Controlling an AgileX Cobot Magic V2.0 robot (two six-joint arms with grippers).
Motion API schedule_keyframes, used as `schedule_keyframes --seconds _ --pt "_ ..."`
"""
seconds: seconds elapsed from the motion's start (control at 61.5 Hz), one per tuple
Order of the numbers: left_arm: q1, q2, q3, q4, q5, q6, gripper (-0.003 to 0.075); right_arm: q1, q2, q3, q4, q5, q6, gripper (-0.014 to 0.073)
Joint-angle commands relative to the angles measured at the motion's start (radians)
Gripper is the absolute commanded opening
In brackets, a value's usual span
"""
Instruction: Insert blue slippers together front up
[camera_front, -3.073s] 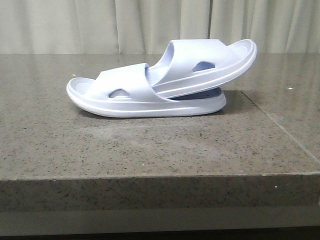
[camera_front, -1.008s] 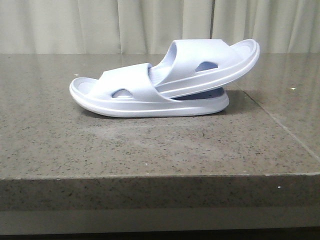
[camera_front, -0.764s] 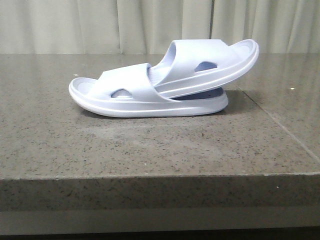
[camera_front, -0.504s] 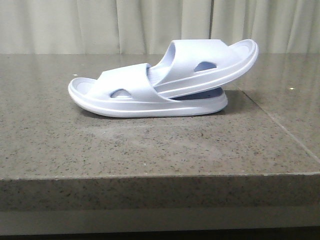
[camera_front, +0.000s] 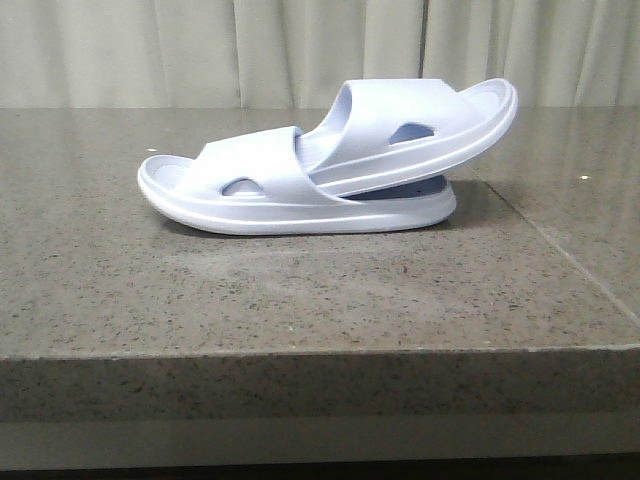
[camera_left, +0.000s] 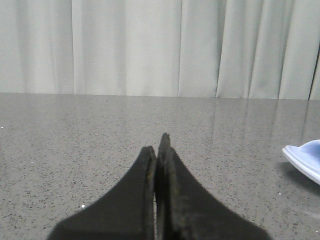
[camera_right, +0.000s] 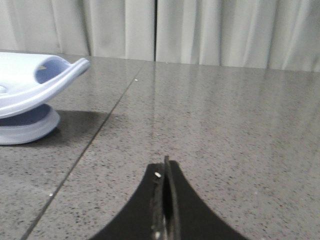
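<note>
Two pale lavender-blue slippers lie nested on the grey stone table (camera_front: 300, 300). The lower slipper (camera_front: 250, 190) lies flat on its sole. The upper slipper (camera_front: 420, 125) is pushed under the lower one's strap and tilts up to the right. No gripper shows in the front view. My left gripper (camera_left: 158, 142) is shut and empty, low over bare table, with one slipper's end (camera_left: 305, 157) off to one side. My right gripper (camera_right: 165, 162) is shut and empty, with the slippers' other end (camera_right: 30, 95) off to one side.
Pale curtains (camera_front: 300, 50) hang behind the table. A thin seam (camera_front: 560, 250) runs across the tabletop to the right of the slippers. The table's front edge (camera_front: 300, 352) is near the camera.
The slippers lie in the same nested pose throughout; the picture only shifts by a few pixels. No gripper enters the front view.
</note>
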Motion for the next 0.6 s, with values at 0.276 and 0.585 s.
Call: schedule_keyframes --seconds 0.276,0.585 --pt "-0.007 -0.016 0.006 -0.007 -0.083 -0.002 -0.0020 0.006 -0.018 -0.005 -0.004 -0.069 -0.007 -0.0118" --pt "-0.007 -0.016 0.006 -0.007 -0.083 -0.002 -0.0020 -0.024 -0.017 -0.005 -0.004 -0.063 -0.007 -0.0118"
